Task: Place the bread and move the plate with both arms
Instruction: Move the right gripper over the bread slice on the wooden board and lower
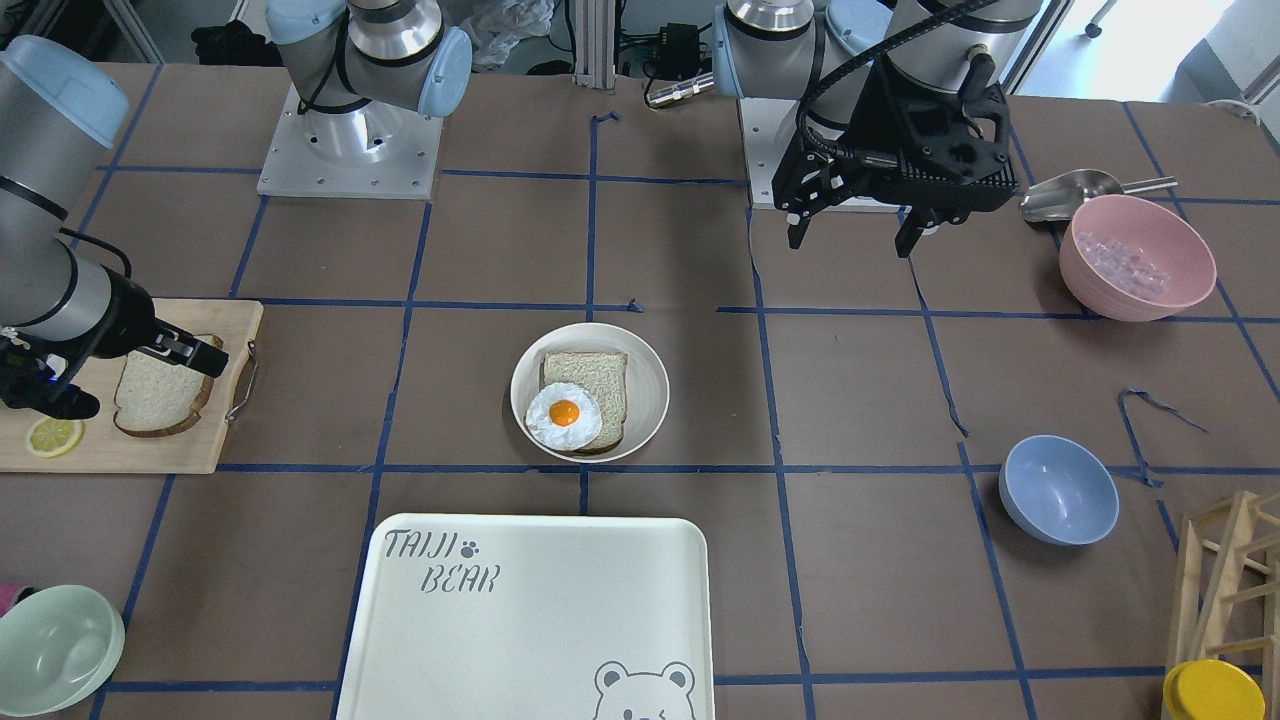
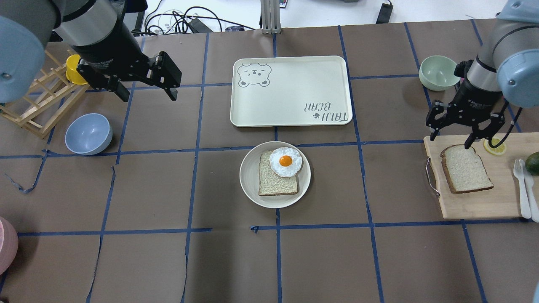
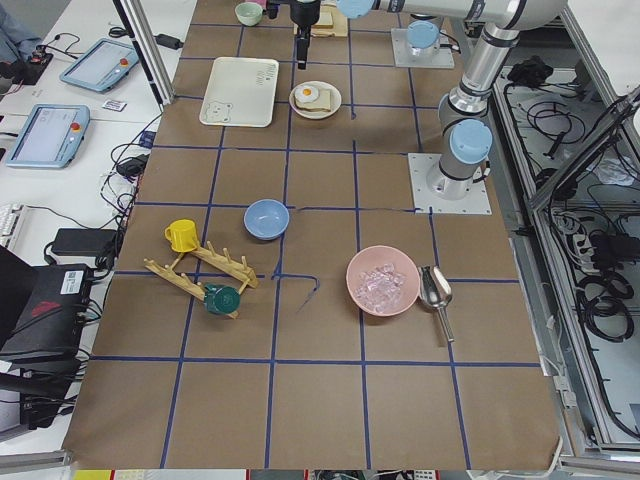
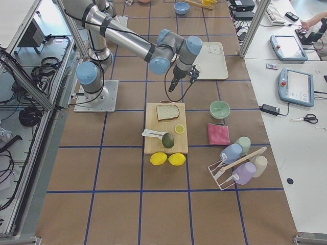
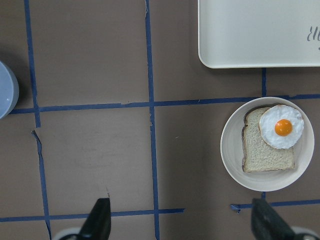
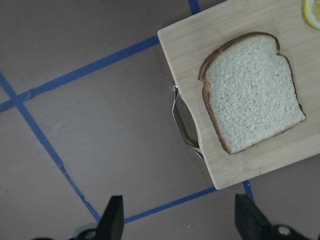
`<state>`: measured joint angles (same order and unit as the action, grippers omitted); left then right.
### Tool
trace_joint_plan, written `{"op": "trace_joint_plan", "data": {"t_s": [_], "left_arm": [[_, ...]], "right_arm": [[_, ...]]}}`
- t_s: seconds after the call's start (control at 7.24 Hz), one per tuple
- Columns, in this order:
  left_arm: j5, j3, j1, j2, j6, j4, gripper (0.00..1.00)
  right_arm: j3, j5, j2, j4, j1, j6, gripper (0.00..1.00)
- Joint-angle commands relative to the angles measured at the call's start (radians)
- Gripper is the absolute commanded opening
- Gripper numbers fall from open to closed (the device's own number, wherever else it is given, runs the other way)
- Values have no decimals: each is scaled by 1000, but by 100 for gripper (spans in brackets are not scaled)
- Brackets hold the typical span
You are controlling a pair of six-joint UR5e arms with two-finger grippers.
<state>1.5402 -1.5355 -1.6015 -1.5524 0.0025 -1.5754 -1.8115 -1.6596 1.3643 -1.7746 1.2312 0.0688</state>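
Note:
The bread (image 2: 465, 168), a white slice with a dark crust, lies flat on a wooden cutting board (image 2: 476, 204) at the right; it also shows in the right wrist view (image 6: 252, 90). My right gripper (image 2: 449, 142) is open and empty, hovering above the board's far left corner, just beyond the bread. The plate (image 2: 248, 176) sits at the table's middle and holds a duller tan slice (image 2: 276, 183) with a fried egg (image 2: 286, 161) on it. My left gripper (image 2: 149, 97) is open and empty, high over the left side, well away from the plate (image 5: 231, 150).
The bear-printed tray (image 2: 290, 90) lies just beyond the plate. A blue bowl (image 2: 88, 134) and a wooden rack (image 2: 33, 105) are at the left. A green bowl (image 2: 438, 72) is near the board, and a lemon slice (image 2: 494, 147), white cutlery (image 2: 524, 185) and an avocado (image 2: 532, 162) lie on it.

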Motion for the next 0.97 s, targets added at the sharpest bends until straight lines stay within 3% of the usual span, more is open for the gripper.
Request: {"op": "trace_joint_plan", "data": {"t_s": [0.0,0.28,0.83], "left_arm": [[0,0,0,0,1,0,100],[0,0,0,0,1,0,100],[-5,0,-2,0,-1,0,100]], "right_arm": [[-32,-22,-54,-81,-4,5,75],[-32,-72,-100,-127,-21,5,75],[-31,-86,-149,-195,-22,2,74]]}}
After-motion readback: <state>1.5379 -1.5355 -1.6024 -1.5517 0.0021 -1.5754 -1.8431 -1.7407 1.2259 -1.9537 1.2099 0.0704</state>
